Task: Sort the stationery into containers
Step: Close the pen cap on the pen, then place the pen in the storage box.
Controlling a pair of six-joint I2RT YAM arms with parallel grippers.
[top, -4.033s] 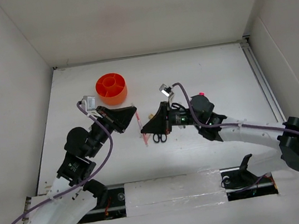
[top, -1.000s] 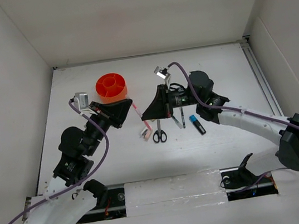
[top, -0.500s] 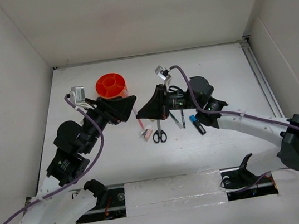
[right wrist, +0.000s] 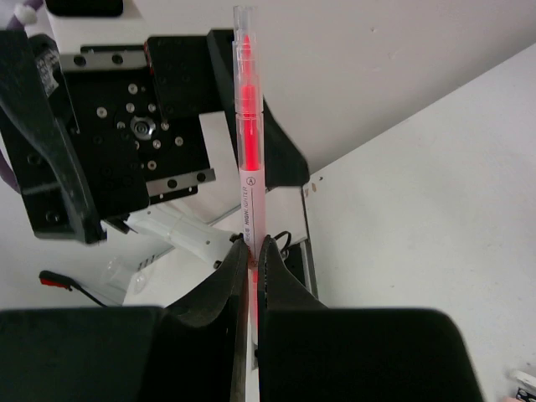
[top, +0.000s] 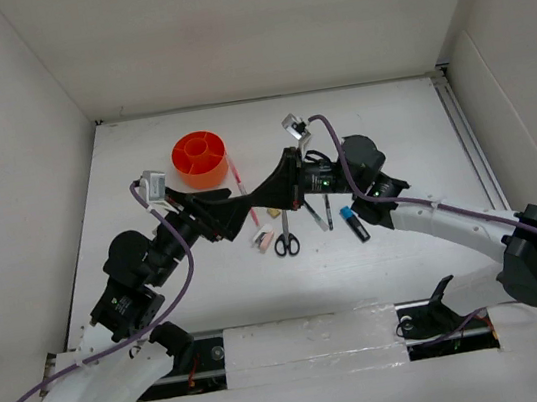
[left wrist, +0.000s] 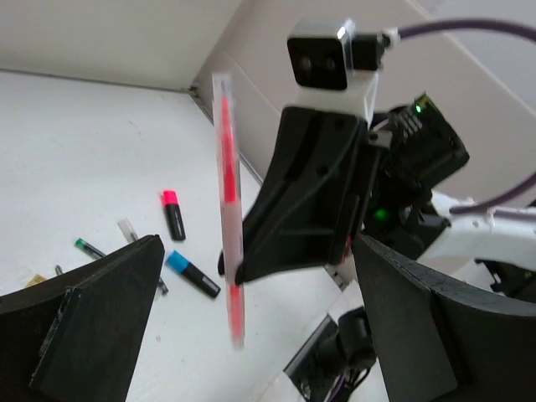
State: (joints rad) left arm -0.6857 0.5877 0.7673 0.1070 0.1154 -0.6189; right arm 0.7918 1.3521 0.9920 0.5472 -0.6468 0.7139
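Holding the thin pink pen (right wrist: 249,159) by its lower end, the right hand (right wrist: 251,251) has its two fingers (right wrist: 230,285) pinched together on the barrel, and the rest of the pen stands straight out past the fingertips. We see the left hand (left wrist: 260,314) directly opposite, tip to tip with the right hand above the bench (top: 390,132). Its fingers (left wrist: 92,318) are spread wide, one on each side of the pen. In the left wrist view the pen appears blurred in the gap between those fingers and touches neither of them, so we read the left hand as wide and holding nothing. From above, the free end of the pen reaches beyond both hands toward the round orange tub (top: 200,159), which sits on the bench just past the left hand, on its outer side. We cannot see any stationery in the tub's compartments from this height. The black-handled scissors (top: 285,239) lie flat on the bench below the two hands, on the base side of the right hand. Small erasers (top: 264,239) lie just beside the scissors. Two slim dark pens (top: 323,211) and the blue-capped marker (top: 354,224) lie under the right forearm, behind the right hand. A pink-capped marker (left wrist: 173,215) lies near the blue-capped one, apart from it.
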